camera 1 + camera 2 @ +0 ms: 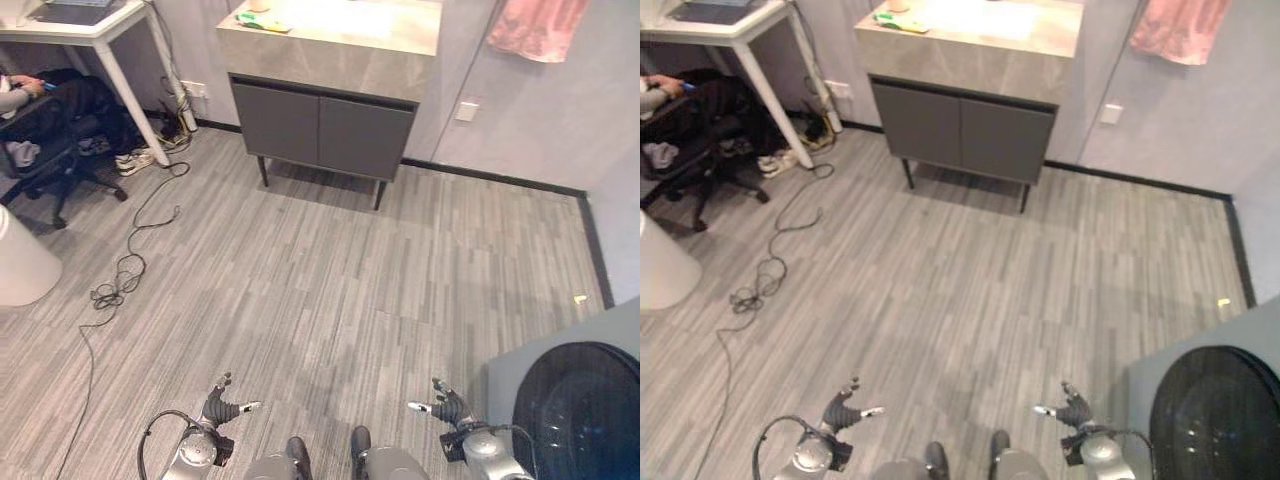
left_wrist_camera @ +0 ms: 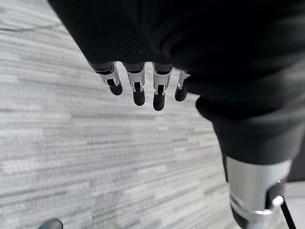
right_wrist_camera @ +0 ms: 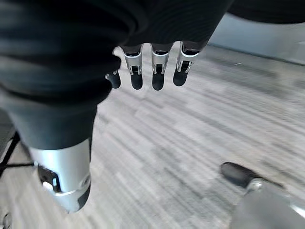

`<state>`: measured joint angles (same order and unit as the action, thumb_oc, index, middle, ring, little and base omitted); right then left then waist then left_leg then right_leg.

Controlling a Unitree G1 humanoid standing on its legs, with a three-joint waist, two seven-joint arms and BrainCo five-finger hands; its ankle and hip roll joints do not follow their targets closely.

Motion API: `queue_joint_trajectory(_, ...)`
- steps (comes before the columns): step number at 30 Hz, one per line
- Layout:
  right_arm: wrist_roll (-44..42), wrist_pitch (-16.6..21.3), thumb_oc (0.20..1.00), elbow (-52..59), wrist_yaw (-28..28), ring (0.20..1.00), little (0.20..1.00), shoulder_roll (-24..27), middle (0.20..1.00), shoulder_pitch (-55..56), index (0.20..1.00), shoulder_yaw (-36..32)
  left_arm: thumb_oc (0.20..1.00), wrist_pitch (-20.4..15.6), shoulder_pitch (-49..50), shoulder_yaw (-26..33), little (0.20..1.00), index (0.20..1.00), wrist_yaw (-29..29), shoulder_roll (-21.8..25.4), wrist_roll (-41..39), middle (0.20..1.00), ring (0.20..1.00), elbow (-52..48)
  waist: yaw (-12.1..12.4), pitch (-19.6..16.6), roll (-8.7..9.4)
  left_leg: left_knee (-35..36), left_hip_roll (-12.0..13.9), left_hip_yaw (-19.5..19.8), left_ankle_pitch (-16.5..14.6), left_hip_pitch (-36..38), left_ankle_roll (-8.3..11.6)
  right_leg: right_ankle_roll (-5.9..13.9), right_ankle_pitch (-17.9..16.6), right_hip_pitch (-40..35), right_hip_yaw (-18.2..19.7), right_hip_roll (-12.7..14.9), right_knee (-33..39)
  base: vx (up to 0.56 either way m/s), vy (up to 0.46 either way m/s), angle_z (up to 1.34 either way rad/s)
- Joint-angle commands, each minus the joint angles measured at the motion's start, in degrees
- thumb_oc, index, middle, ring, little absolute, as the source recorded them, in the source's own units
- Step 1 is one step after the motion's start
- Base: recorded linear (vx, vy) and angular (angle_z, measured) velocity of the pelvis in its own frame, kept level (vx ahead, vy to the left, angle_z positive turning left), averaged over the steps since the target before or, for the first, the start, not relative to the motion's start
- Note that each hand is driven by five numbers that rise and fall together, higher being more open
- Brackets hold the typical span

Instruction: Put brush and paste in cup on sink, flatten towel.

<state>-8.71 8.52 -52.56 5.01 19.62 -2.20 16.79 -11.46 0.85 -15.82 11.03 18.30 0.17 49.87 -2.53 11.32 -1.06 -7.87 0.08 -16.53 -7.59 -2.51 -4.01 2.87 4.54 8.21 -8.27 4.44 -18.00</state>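
Observation:
The grey sink cabinet (image 1: 325,125) with its pale stone top stands far ahead against the wall. On the top's left end lies a green and yellow item (image 1: 263,22), too small to tell apart, with a cup (image 1: 258,5) just behind it. A pink towel (image 1: 536,26) hangs bunched on the wall to the right of the sink. My left hand (image 1: 222,409) and right hand (image 1: 450,407) hang low over the floor, far from the sink. Each has relaxed, straight fingers (image 2: 138,88) (image 3: 153,71) and holds nothing.
A white desk (image 1: 95,30) stands at the back left, with a person's hand (image 1: 22,88) and a black office chair (image 1: 50,150) under it. A cable (image 1: 130,250) trails over the floor. There is a white round object (image 1: 20,260) at the left and a washer with a dark door (image 1: 580,410) at the lower right.

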Motion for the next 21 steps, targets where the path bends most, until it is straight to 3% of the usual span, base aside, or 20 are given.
queue_joint_trajectory(1,-0.21,2.05,1.0,2.76,0.98,1.0,1.0,1.77,1.0,0.0,1.0,-0.37,1.0,-1.92,0.13,0.64,1.0,1.0,1.14,2.25,0.61,1.0,1.0,-4.13,-0.83,1.89,0.42,-1.22,-2.65,1.74,-0.65,3.61,1.37,6.68,-7.71,3.92,3.34,2.4,-9.97,0.1,0.082,0.3)
queue_joint_trajectory(4,-0.76,2.44,1.0,4.52,0.85,1.0,1.0,1.89,1.0,1.06,1.0,-0.9,1.0,-1.91,-0.21,0.13,1.0,1.0,0.72,2.63,1.27,1.0,1.0,-3.74,-2.83,2.1,-0.02,1.24,-3.65,2.95,-0.2,5.74,1.57,5.85,-6.69,8.68,4.52,-1.9,-8.49,0.19,0.081,0.23)
queue_joint_trajectory(5,-0.87,2.43,1.0,4.94,1.07,1.0,1.0,1.98,1.0,1.31,1.0,-1.1,1.0,-1.95,-0.32,0.11,1.0,1.0,0.78,2.52,1.32,1.0,1.0,-3.58,-2.99,2.12,0.01,2.01,-3.91,2.82,-0.37,6.47,1.76,5.84,-6.67,9.08,3.53,-1.5,-6.86,0.34,-0.008,0.17)
queue_joint_trajectory(6,-1.25,2.47,1.0,4.91,1.87,1.0,1.0,1.89,1.0,1.47,1.0,-1.51,1.0,-1.95,-0.77,0.39,1.0,1.0,1.22,2.13,1.17,1.0,1.0,-2.57,-3.54,1.97,0.27,3.59,-4.22,2.25,-0.92,8.54,2.5,5.93,-8.94,10.21,-1.09,2.02,2.39,0.27,-0.035,0.23)
queue_joint_trajectory(7,-1.25,2.47,1.0,4.91,1.87,1.0,1.0,1.92,1.0,1.48,1.0,-1.51,1.0,-1.96,-0.77,0.38,1.0,1.0,1.22,2.1,1.17,1.0,1.0,-2.56,-3.72,2.05,0.09,3.61,-4.05,2.46,-0.97,8.69,2.53,5.93,-9.01,9.86,-1.37,1.93,2.69,0.32,-0.089,0.3)
queue_joint_trajectory(9,-0.53,2.21,1.0,5.5,2.16,1.0,1.0,1.75,1.0,1.57,1.0,-1.74,1.0,-1.85,-1.4,0.75,1.0,1.0,1.38,1.83,0.79,1.0,1.0,-2.25,-4.88,1.99,0.4,4.73,-3.89,3.15,-1.67,11.96,4.53,7.77,-13.48,12.08,-3.26,4.51,13.03,0.4,-0.139,0.15)
queue_joint_trajectory(14,2.16,1.74,1.0,7.42,2.16,1.0,1.0,2.49,1.0,2.2,1.0,-1.19,1.0,-1.61,-1.52,0.23,1.0,1.0,1.06,1.57,1.18,1.0,1.0,-1.66,-5.92,1.71,0.52,5.1,-3.52,3.94,-2.49,15.3,5.26,7.96,-14.91,11.55,-2.63,3.95,13.79,0.34,-0.126,0.19)
queue_joint_trajectory(15,2.61,1.65,1.0,8.18,1.92,1.0,1.0,3.78,1.0,3.51,1.0,-0.82,1.0,-1.01,-2.39,-1.21,1.0,1.0,0.92,0.93,2.26,1.0,1.0,-0.35,-7.1,0.2,0.38,3.05,-3.01,5.47,-2.48,16.82,6.15,5.89,-14.12,9.68,0.26,0.52,11.51,0.64,-0.377,0.38)
queue_joint_trajectory(16,2.35,1.61,1.0,8.13,1.79,1.0,1.0,4.89,1.0,3.89,1.0,-1.2,1.0,-0.83,-3.49,-1.63,1.0,1.0,1.05,-0.37,1.65,1.0,1.0,0.97,-7.81,-0.74,-0.63,-6.62,-1.05,6.38,4.22,14.16,9.92,3.82,-12.95,6.96,1.52,-2.14,12.42,0.77,-0.497,0.75)
queue_joint_trajectory(17,2.53,1.52,1.0,7.41,1.93,1.0,1.0,5.37,1.0,3.45,1.0,-0.99,1.0,-0.64,-4.75,-1.99,1.0,1.0,1.36,-1.1,1.11,1.0,1.0,1.86,-7.75,-0.76,-0.28,-14.79,0.29,6.23,9.39,10.17,12.07,2.43,-12.29,4.87,1.42,-2.43,13.57,0.4,-0.32,0.62)
queue_joint_trajectory(18,2.53,1.52,1.0,7.39,1.93,1.0,1.0,5.34,1.0,3.42,1.0,-0.98,1.0,-0.65,-4.78,-1.98,1.0,1.0,1.36,-1.07,1.11,1.0,1.0,1.88,-7.91,-0.95,-0.1,-14.77,0.08,6.38,9.59,9.87,12.04,2.43,-12.41,5.06,1.35,-2.19,13.66,0.23,-0.257,0.53)
queue_joint_trajectory(19,3.07,1.43,1.0,7.49,2.15,1.0,1.0,6.02,1.0,3.19,1.0,-0.57,1.0,-0.45,-5.35,-2.36,1.0,1.0,1.21,-1.07,0.66,1.0,1.0,1.62,-7.77,-0.38,0.65,-21.94,2.98,4.67,13.12,6.88,13.65,1.24,-11.76,3.03,0.95,-1.8,14.67,0.2,-0.252,0.06)
queue_joint_trajectory(21,3.66,1.12,1.0,7.82,2.67,1.0,1.0,7.06,1.0,3.11,1.0,-0.21,1.0,-0.53,-6.58,-3.05,1.0,1.0,1.75,-0.92,-0.11,1.0,1.0,0.99,-6.7,0.66,2.72,-29.78,4.71,2.13,14.47,1.71,13.83,-0.81,-9.89,-0.18,0.64,-1.33,16.1,0.28,-0.349,-0.08)
